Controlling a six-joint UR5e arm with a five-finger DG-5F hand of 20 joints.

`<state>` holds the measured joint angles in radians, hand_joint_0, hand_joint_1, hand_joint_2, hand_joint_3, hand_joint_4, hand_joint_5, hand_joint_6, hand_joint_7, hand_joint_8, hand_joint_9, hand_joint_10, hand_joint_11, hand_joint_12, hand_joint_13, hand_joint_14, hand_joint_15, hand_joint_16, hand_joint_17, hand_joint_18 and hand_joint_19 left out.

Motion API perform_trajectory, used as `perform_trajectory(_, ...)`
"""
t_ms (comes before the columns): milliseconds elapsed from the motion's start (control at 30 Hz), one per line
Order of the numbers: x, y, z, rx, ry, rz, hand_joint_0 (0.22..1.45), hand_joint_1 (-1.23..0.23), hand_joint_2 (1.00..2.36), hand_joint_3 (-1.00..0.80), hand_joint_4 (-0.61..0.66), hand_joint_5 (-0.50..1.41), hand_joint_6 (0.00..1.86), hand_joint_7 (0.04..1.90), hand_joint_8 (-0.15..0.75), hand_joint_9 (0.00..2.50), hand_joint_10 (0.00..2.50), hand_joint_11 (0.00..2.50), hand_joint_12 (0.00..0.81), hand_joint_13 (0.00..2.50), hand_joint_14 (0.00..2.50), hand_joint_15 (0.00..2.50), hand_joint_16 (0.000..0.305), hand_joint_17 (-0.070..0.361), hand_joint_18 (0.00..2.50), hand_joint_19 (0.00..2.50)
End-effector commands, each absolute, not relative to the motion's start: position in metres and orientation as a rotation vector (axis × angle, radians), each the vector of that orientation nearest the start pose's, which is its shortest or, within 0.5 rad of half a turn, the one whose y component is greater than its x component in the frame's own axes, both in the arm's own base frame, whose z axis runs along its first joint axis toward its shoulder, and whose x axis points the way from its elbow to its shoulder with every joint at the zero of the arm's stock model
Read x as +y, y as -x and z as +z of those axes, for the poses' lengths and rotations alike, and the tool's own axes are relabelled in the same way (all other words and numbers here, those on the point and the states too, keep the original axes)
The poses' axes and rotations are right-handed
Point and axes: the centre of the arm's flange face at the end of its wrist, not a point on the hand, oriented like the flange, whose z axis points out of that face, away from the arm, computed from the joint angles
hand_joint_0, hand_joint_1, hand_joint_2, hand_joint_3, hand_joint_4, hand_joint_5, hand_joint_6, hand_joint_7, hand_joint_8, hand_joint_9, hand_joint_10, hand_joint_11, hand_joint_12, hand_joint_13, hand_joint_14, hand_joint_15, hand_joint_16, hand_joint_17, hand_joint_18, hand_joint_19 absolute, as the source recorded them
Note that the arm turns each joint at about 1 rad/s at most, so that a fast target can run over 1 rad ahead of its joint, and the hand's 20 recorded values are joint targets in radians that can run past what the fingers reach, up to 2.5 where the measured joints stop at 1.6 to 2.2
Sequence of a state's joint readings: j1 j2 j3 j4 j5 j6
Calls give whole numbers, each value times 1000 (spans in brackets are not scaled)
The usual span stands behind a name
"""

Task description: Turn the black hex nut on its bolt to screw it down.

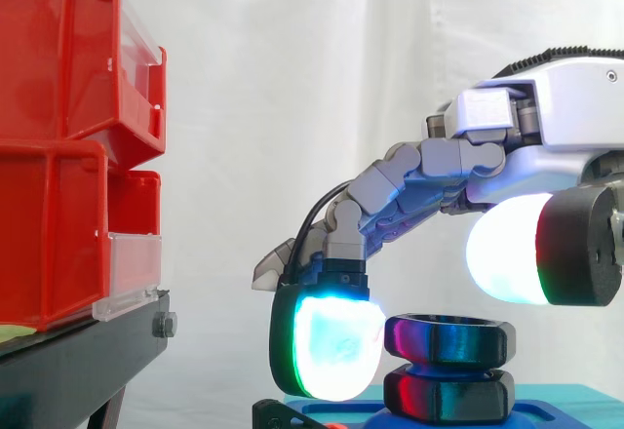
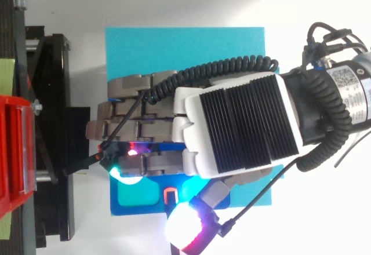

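White curtain was seen behind the work, with red bins (image 1: 58,136) stacked on a black stand (image 1: 88,351) at the left. Over the blue base plate (image 2: 185,46), the black hex nut (image 1: 448,339) sat above a second black hex piece (image 1: 448,395). The hand (image 1: 429,166) was held spread, with nothing clamped. One glowing fingertip pad (image 1: 331,346) was set against or just beside the nut's left side, and the thumb pad (image 1: 502,249) was apart above it. The nut was judged rigid, light and smooth, best taken across opposite flats.
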<state>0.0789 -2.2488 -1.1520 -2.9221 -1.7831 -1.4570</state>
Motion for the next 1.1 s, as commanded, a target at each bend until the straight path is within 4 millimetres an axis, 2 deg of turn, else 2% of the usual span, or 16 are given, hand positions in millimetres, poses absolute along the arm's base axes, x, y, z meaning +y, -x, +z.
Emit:
perform_trajectory(0, -58, -745, 289, 1616, 140, 324, 502, -241, 1000, -500, 313, -193, 754, 672, 297, 411, 6, 241, 364, 511, 5, 145, 48, 108, 376, 215)
perform_trajectory(233, -63, -743, 289, 1619, 142, 324, 503, -252, 1000, -500, 315, -210, 808, 597, 297, 409, 6, 244, 362, 517, 5, 157, 48, 108, 380, 221)
perform_trajectory(767, -70, -743, 291, 1610, 157, 334, 503, -222, 1000, -500, 315, -213, 850, 575, 302, 440, 7, 283, 358, 554, 6, 193, 49, 110, 418, 263)
perform_trajectory(1067, -92, -735, 290, 1612, 210, 378, 502, -210, 1000, -500, 307, -213, 852, 578, 302, 451, 7, 292, 359, 575, 7, 210, 49, 110, 440, 264)
